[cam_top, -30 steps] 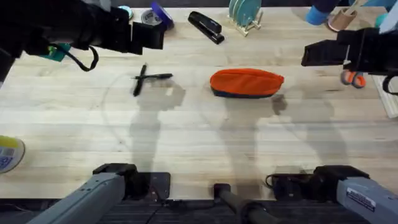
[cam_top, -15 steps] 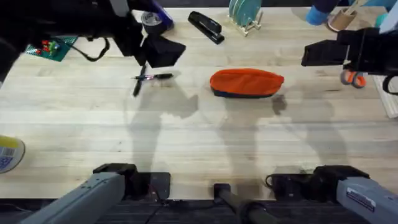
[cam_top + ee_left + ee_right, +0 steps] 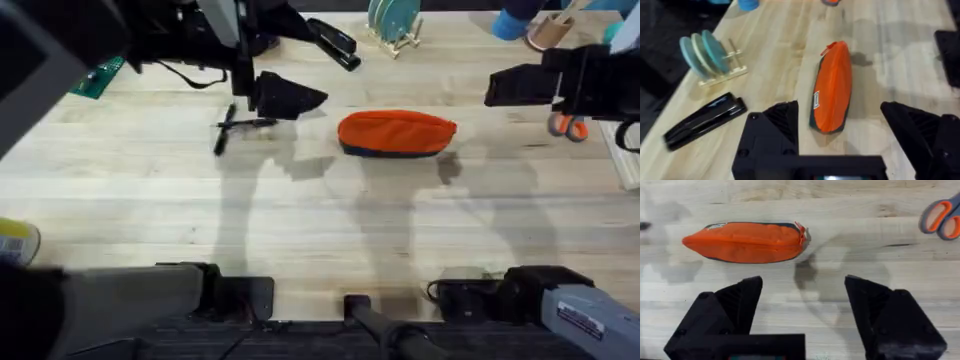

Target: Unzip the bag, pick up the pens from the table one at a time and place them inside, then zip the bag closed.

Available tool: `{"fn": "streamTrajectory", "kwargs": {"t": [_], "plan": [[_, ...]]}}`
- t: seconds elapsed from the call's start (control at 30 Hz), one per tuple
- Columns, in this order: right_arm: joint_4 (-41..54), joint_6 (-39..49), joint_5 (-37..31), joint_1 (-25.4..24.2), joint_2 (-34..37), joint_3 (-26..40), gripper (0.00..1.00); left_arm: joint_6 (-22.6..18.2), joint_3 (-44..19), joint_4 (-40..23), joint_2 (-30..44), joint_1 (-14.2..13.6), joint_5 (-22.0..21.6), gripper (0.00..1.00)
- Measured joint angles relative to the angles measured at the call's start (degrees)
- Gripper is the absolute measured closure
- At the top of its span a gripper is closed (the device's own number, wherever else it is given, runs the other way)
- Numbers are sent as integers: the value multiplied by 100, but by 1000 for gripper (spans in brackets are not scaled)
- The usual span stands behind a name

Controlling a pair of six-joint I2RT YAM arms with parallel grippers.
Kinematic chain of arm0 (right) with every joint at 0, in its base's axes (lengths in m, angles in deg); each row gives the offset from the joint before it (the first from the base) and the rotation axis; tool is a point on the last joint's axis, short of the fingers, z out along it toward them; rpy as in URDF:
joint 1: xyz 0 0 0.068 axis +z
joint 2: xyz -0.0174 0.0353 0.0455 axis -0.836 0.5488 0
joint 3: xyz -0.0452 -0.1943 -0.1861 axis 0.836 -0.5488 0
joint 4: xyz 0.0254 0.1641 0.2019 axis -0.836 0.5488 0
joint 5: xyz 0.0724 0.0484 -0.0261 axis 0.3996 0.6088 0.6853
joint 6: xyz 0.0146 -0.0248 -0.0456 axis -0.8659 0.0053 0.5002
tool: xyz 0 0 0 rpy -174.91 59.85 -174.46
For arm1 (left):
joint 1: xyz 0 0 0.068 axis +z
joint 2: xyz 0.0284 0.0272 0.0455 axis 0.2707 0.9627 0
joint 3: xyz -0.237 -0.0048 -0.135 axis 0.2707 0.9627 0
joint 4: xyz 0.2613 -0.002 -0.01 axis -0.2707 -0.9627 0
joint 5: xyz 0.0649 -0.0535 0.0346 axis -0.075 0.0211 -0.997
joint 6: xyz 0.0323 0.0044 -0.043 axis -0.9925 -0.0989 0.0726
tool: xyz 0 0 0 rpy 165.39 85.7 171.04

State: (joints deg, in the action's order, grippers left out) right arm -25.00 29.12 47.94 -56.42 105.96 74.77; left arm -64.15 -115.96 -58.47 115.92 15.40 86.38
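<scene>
The left gripper, jaws spread, hovers nearest the closed bag, which lies lengthwise just to its right; the right gripper hangs open beyond.

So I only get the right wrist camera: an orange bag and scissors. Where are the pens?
Observer: Two black pens lie crossed on the table, left of the bag.
Visitor: Is the other arm near them?
Observer: Yes, the left gripper hovers open between the pens and the bag.
</scene>
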Motion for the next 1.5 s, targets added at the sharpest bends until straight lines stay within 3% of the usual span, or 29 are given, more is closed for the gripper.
{"fn": "streamTrajectory", "kwargs": {"t": [0.27,0.5,0.97,1.03,1.33,1.5], "plan": [[0,2,0,0,0,0,5,-667,0,118,1068,-248,460,32],[0,2,0,0,0,0,5,-885,0,373,1750,-591,591,33],[0,0,0,0,0,0,5,-951,-2,1077,2629,-1058,613,166],[0,2,0,0,0,0,6,-952,-2,1183,2677,-1081,613,219],[0,0,0,0,0,0,5,-636,-17,1567,2924,-1081,631,272],[7,0,0,0,0,0,5,-562,-17,1572,2931,-1081,633,487]]}}
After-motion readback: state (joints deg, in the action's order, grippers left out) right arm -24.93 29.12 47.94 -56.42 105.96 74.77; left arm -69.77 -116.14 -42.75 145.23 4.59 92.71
